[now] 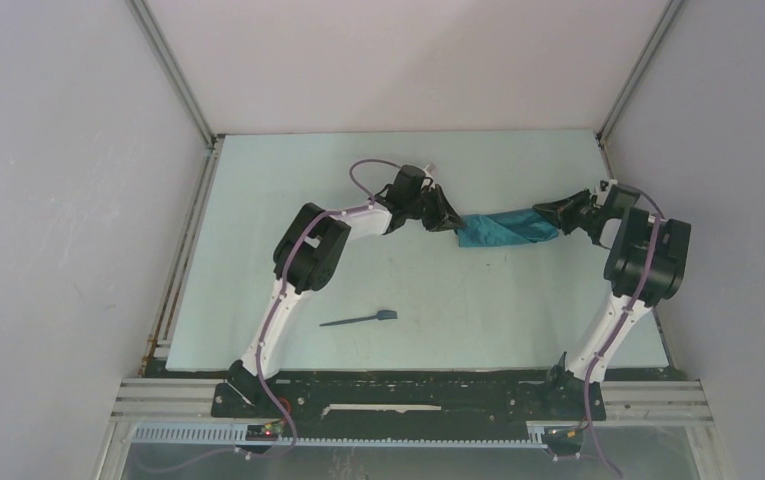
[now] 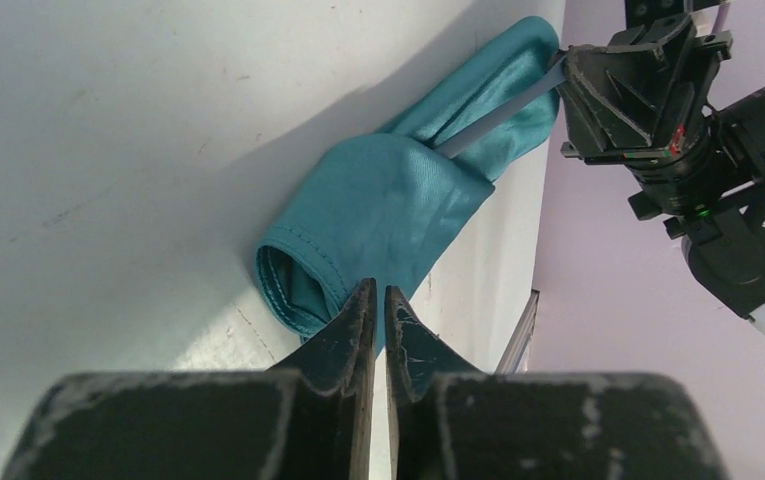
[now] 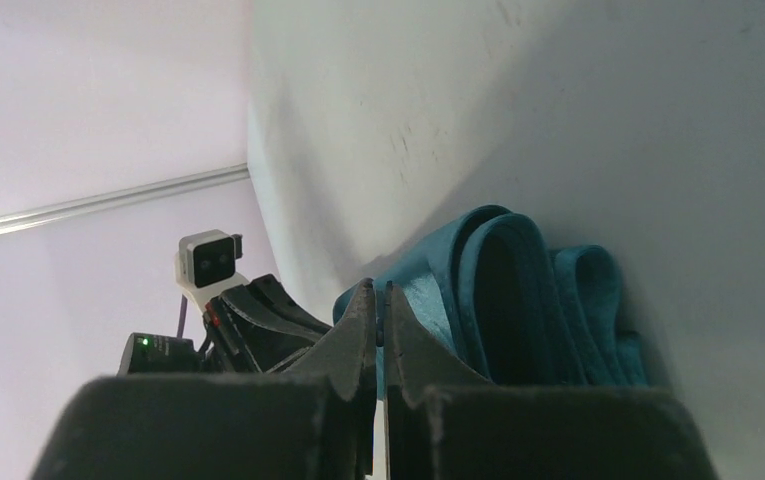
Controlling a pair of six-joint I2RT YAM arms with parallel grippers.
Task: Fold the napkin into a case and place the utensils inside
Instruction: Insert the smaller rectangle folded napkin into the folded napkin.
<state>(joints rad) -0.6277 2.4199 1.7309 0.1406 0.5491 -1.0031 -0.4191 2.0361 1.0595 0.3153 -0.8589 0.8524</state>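
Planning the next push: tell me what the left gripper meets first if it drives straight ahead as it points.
The left gripper meets the folded dark teal-green cloth case at once, right at its tips; beyond, probably the right gripper, depth unclear.

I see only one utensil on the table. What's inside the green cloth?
A slim grey-blue strip pokes from the folded teal-green cloth napkin; the rest of the inside is covered by cloth.

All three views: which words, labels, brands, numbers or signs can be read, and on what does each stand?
None can be read. The napkin, the fork on the table, the knife in the right gripper and the left gripper carry no print. The red light and green light on the right wrist are plain dots.
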